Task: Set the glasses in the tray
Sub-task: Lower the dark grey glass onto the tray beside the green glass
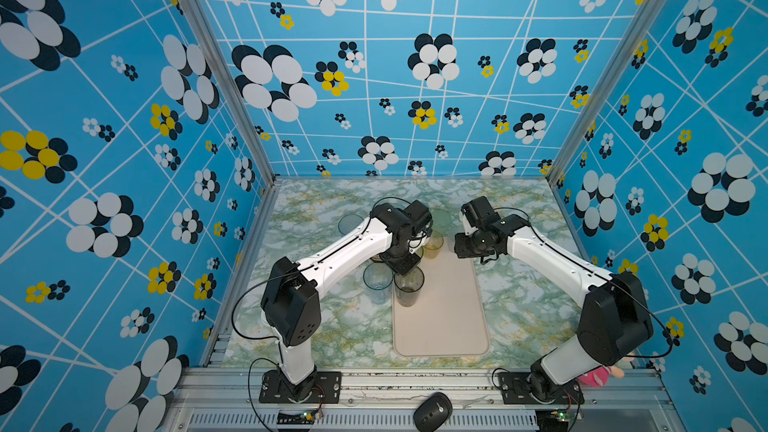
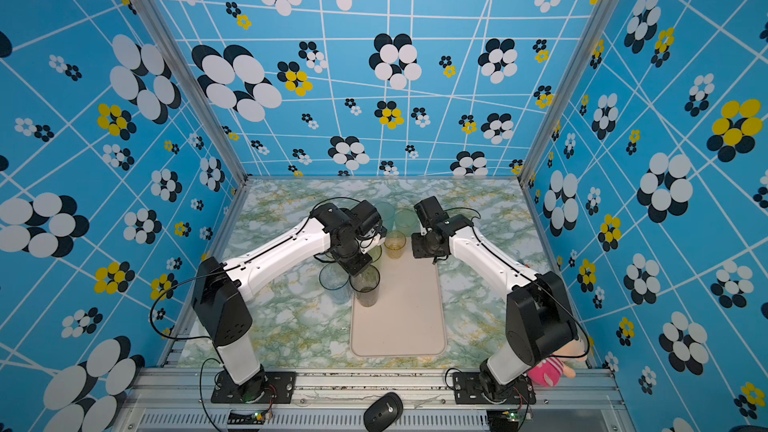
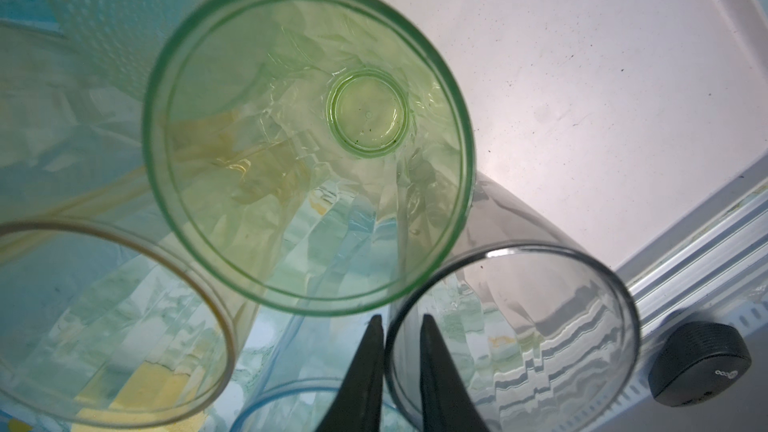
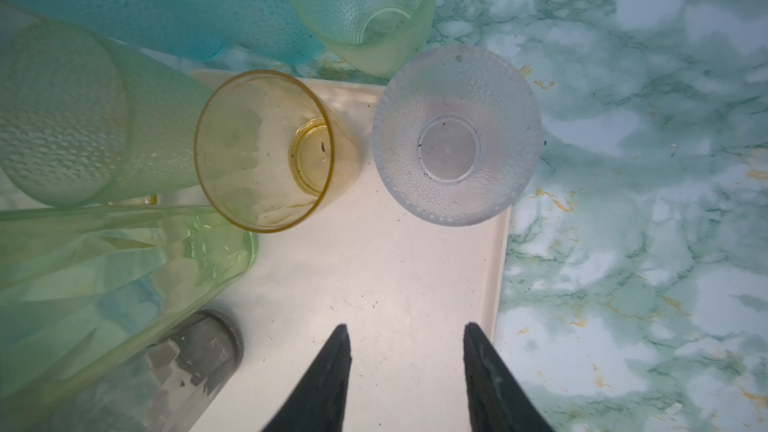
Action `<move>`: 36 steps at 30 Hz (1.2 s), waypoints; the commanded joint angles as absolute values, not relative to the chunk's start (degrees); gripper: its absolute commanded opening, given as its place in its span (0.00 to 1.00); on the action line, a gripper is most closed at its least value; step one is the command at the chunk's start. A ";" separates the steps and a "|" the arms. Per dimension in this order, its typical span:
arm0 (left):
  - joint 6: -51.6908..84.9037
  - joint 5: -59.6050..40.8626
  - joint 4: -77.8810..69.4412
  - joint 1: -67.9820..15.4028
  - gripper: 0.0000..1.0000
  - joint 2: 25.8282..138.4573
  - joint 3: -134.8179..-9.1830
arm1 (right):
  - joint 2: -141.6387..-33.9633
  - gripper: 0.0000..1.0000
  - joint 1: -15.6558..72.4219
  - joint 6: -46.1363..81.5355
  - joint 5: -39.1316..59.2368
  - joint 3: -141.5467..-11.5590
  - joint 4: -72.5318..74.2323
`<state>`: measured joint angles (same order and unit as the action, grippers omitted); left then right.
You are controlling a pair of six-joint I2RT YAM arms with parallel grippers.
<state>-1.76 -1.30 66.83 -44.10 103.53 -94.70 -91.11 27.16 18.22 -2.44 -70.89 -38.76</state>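
**Glasses filling the tray from its far end**

Nearest the front rail, a black computer mouse (image 1: 432, 411), no part of the job. Next, the near half of the pale cream rectangular tray (image 1: 444, 326) on the green marbled desk (image 1: 353, 338): bare, probably kept free for tumblers to come.

Further in, on the tray's left edge, an upright smoky grey translucent tumbler (image 1: 409, 288). Left tool (image 3: 401, 320) directly above it, one finger inside the wall and one outside. A narrow gap showing, the wall not squeezed: released, by the look of it. Rim hold most likely chosen for a body too wide to span. Just beside, off the tray on the desk, a clear blue tumbler (image 1: 376, 297), not yet brought in.

Beyond, on the tray, a green faceted tumbler (image 3: 307, 143) close against the grey one. Then an amber-yellow tumbler (image 4: 266, 151) and a clear dotted tumbler (image 4: 455, 135) side by side at the far edge, packed tight, apparently to save room. Right tool (image 4: 406, 326) over the tray just short of that pair, jaws wide apart, holding nothing, seemingly parked clear of the left arm.

Farthest, on the desk past the tray, a yellow-green dotted tumbler (image 4: 361, 6) and a teal dotted tumbler (image 4: 166, 14), both waiting.
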 commanded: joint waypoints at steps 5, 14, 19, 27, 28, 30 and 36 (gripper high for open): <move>-2.64 -2.64 67.83 -43.70 0.15 103.17 -96.04 | -91.04 0.47 27.46 17.47 -2.66 -71.92 -40.25; -2.13 -2.74 68.98 -44.03 0.13 103.01 -96.17 | -90.92 0.47 27.50 17.40 -2.55 -71.76 -40.12; -1.93 -2.42 69.64 -44.19 0.14 102.92 -96.33 | -90.78 0.47 27.43 17.31 -2.42 -71.54 -39.99; -1.67 -2.49 69.52 -44.48 0.19 102.44 -96.68 | -90.26 0.47 27.51 17.31 -2.37 -71.22 -39.85; -1.67 -2.41 69.44 -44.53 0.19 102.40 -96.68 | -90.18 0.47 27.45 17.31 -2.35 -71.23 -39.86; -1.67 -2.39 69.22 -44.64 0.21 102.39 -96.73 | -90.07 0.47 27.51 17.31 -2.38 -71.19 -39.93; -1.77 -2.29 68.17 -44.87 0.26 101.61 -96.75 | -89.57 0.47 27.42 17.31 -2.63 -70.93 -39.99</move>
<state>-1.56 -1.76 67.68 -44.38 103.35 -95.04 -91.09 27.16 18.20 -2.44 -70.89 -38.76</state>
